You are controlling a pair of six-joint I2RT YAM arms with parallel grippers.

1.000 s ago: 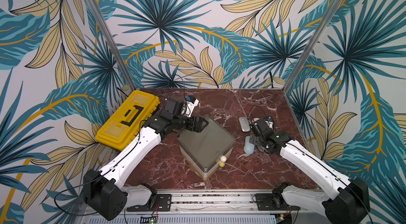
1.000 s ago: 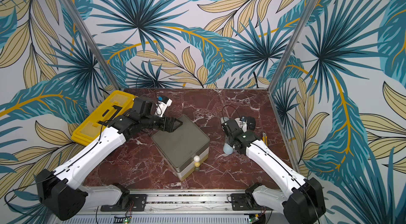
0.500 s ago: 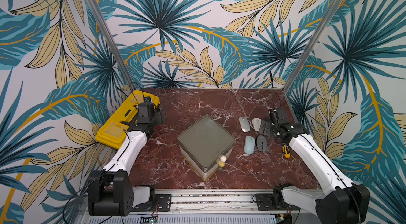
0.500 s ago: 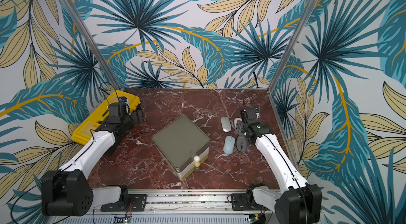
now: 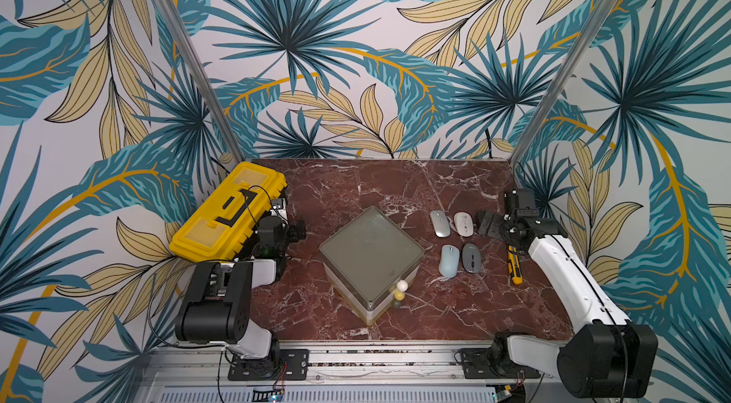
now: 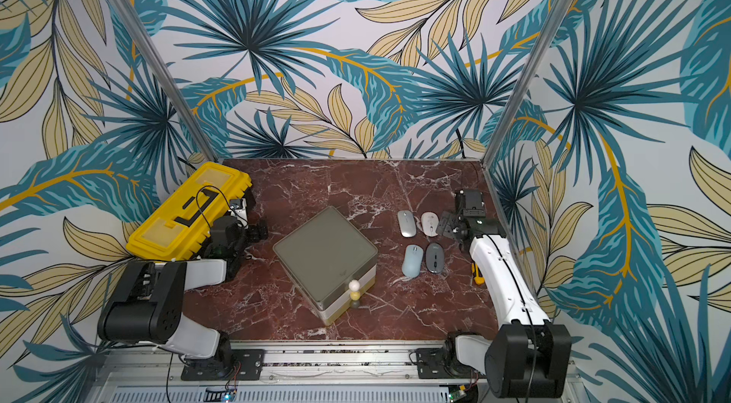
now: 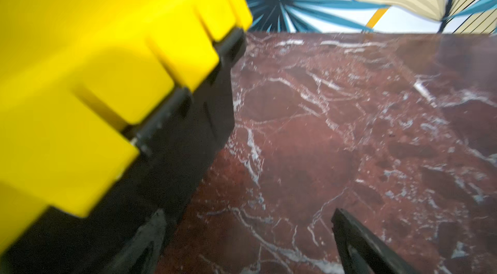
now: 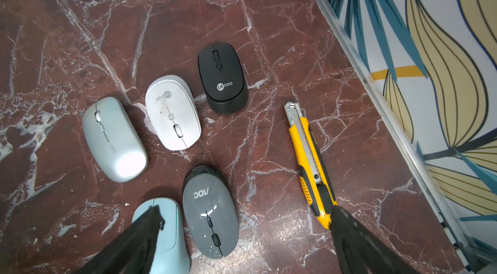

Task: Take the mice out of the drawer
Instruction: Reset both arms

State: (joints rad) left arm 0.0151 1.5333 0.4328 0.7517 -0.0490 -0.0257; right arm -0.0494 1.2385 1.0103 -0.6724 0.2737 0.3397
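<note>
The mice lie on the marble table right of the drawer unit (image 5: 371, 250), whose drawers are all pushed in. In the right wrist view they are silver (image 8: 115, 139), white (image 8: 173, 112), black (image 8: 222, 79), dark grey (image 8: 211, 213) and pale blue (image 8: 166, 235). My right gripper (image 8: 245, 210) hangs open above them, holding nothing. In both top views it (image 5: 488, 225) covers the black mouse. My left gripper (image 5: 298, 232) is open and empty, low over bare marble beside the toolbox, well left of the drawer unit.
A yellow toolbox (image 5: 229, 215) stands at the far left, close to my left gripper (image 7: 247, 213). A yellow-black utility knife (image 8: 309, 162) lies right of the mice near the right wall. Round knobs (image 5: 402, 285) stick out of the drawer unit's front corner.
My left arm has drawn back from the drawer unit's top and folded down beside the toolbox. My right gripper has lifted off the mice and moved back toward the right wall.
</note>
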